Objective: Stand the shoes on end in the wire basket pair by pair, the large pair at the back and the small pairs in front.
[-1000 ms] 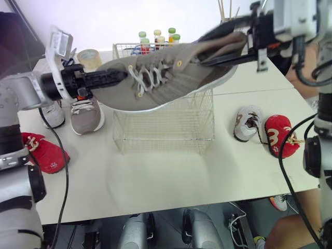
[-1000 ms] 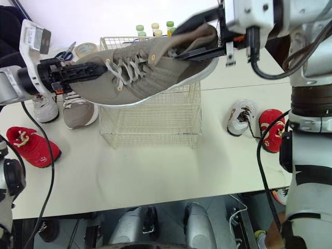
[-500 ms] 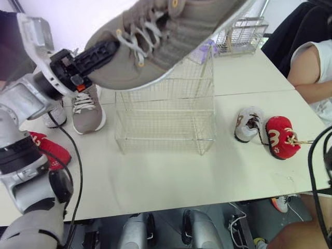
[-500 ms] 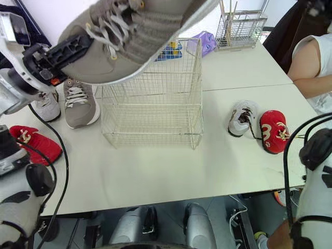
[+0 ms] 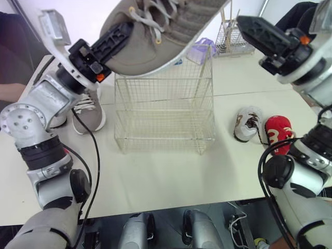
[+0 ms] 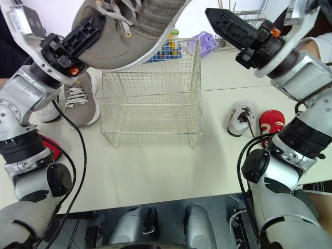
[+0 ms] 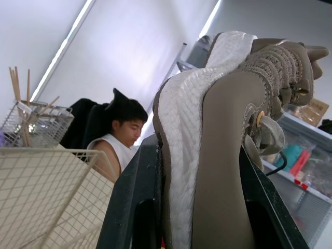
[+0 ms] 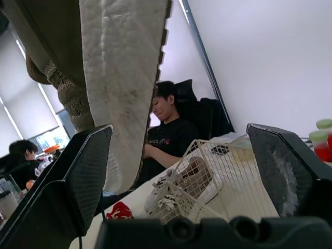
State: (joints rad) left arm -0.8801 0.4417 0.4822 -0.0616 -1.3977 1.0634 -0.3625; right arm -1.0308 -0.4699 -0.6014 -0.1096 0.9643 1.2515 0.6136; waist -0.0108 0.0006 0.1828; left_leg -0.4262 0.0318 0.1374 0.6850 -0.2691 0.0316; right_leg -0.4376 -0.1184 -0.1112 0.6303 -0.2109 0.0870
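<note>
Since a second ago, the big shoe point(image 5: 166, 26) has been swung higher and tipped steeply, and its heel has been let go by the right hand point(image 5: 254, 33).

At the left, the left hand point(image 5: 120, 37) is closed on the toe end of the big shoe, one black finger across the upper and one against the white sole, as is seen in the left wrist view. From there the shoe slopes up toward the right, heel highest, laces turned up and sole turned down. It is held in the air above the basket point(image 5: 163, 137), outside it.

Below the left hand, a second grey shoe point(image 5: 88, 109) lies flat on the table point(image 5: 171, 176), just beside the basket's left wall.

In the middle, the basket stands upright on the table.

To its right, a small white shoe point(image 5: 248, 123) and a small red shoe point(image 5: 278, 135) lie side by side, not quite touching.

At the upper right, the right hand is raised with its fingers spread wide, nothing between them, well apart from the big shoe.
</note>
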